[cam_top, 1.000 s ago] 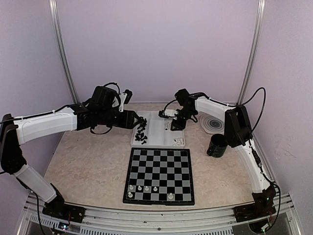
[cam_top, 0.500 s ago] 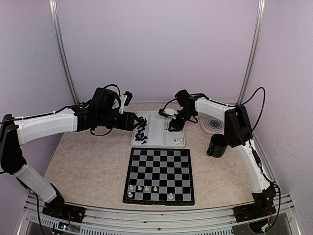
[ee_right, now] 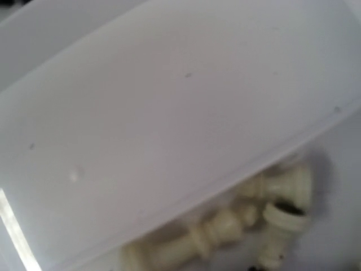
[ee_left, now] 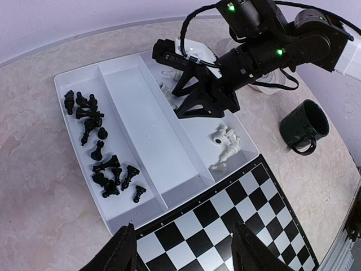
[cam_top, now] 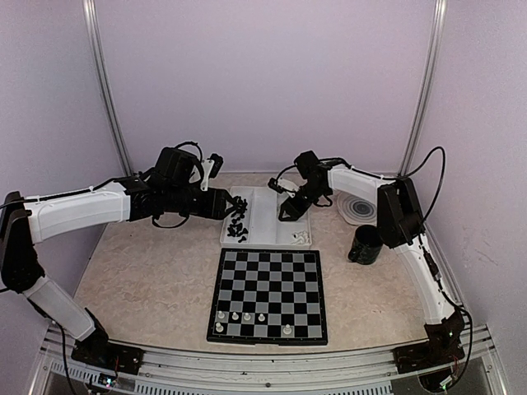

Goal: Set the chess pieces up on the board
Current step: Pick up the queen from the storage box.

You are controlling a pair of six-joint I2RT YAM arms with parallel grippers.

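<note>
The board (cam_top: 268, 295) lies at the front centre, with several white pieces (cam_top: 240, 317) on its two nearest rows. Behind it is a white three-part tray (cam_top: 262, 216). Black pieces (cam_top: 239, 222) lie in its left part and white pieces (cam_top: 300, 239) in its right part. My left gripper (cam_top: 230, 206) hovers open and empty over the tray's left side. In the left wrist view its fingers (ee_left: 121, 254) frame the board's edge (ee_left: 225, 231), with the black pieces (ee_left: 98, 152) beyond. My right gripper (cam_top: 288, 216) is down in the tray's right part, jaws spread. White pieces (ee_right: 225, 231) lie close below the right wrist camera.
A dark mug (cam_top: 365, 244) stands right of the tray, also in the left wrist view (ee_left: 304, 127). A round ringed disc (cam_top: 360, 208) lies behind it. Metal posts stand at the back corners. The tray's middle part (ee_left: 152, 124) holds nothing.
My right gripper has shifted slightly left within the tray's right part. The left arm has barely moved.
</note>
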